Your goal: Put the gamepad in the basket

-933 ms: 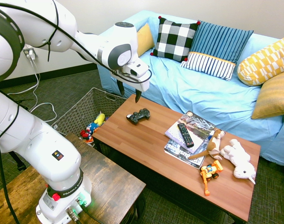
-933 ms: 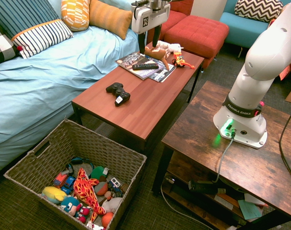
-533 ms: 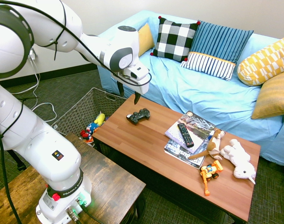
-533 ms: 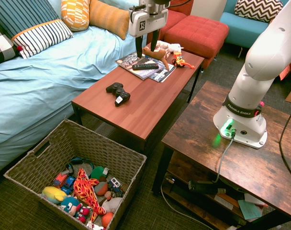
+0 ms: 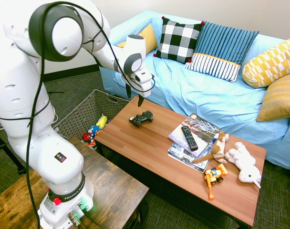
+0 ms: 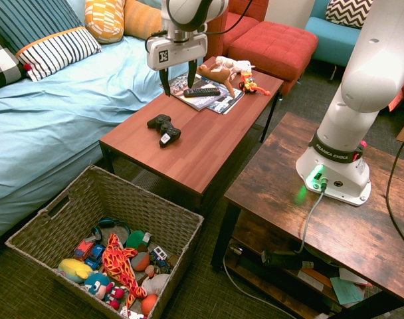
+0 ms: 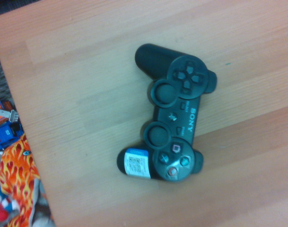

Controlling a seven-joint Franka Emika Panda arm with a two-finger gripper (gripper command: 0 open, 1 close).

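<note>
The white arm is reaching out over the sofa end of the wooden coffee table (image 5: 154,148), and the gripper (image 6: 177,78) is pointing straight down with its two dark fingers (image 6: 191,75) spread apart, nothing between them. Right under it, clear of the fingertips, the gamepad (image 6: 164,129) is lying flat on the tabletop, buttons up, a small white-and-blue sticker on one horn showing in the wrist view (image 7: 173,137). In the second exterior view the gamepad is sitting at about 6 o'clock from the gripper, and the basket (image 6: 69,204) is standing on the floor at roughly 7 o'clock from the gamepad, off the table's near end, already holding a jumble of bright toys (image 6: 115,262). Farther along the table, at about 1 o'clock from the gamepad, a long black remote (image 6: 202,92) is resting on a pile of magazines (image 6: 189,83), with plush animals (image 6: 222,66) just beyond.
</note>
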